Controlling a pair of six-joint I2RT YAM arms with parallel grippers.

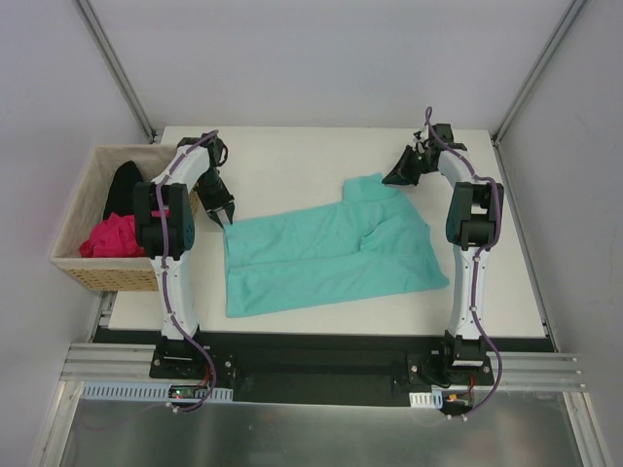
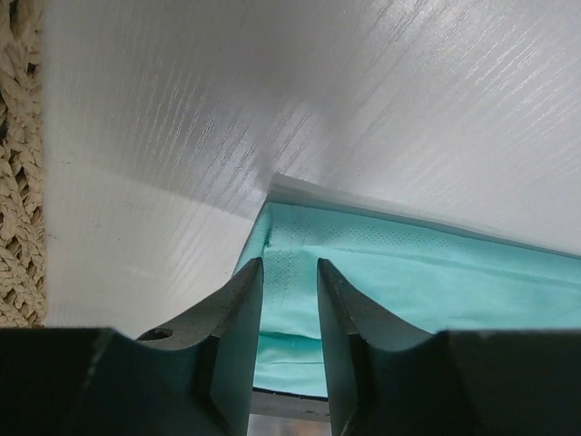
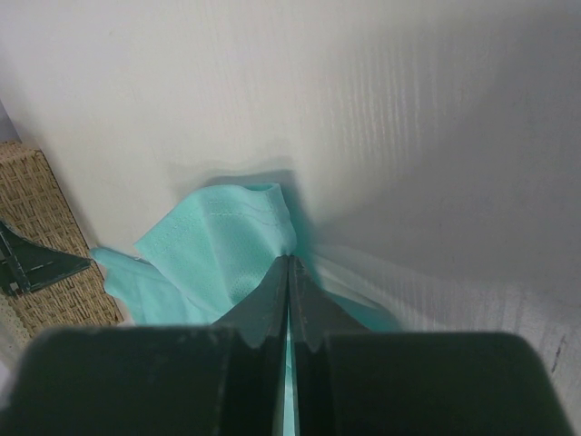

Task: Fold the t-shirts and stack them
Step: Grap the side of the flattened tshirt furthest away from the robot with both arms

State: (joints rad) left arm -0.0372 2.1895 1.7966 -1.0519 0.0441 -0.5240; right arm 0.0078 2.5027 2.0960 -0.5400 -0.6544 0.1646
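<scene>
With the right gripper (image 3: 289, 260) clenched, we are pinching a corner of the limp, light teal cloth t-shirt (image 1: 321, 248) at its jaw tips, while the left gripper (image 2: 289, 265) is hovering released with another corner just ahead of its jaws, and we judge hems the surest hold.

Top view's bright and even, sharp enough, with soft shadows on the surface (image 1: 292, 156). Wrist cams are rougher: the left end effector (image 2: 290, 265) is blurry up close, but the teal t-shirt (image 3: 227, 236) edge looks crisp, no motion blur.
</scene>
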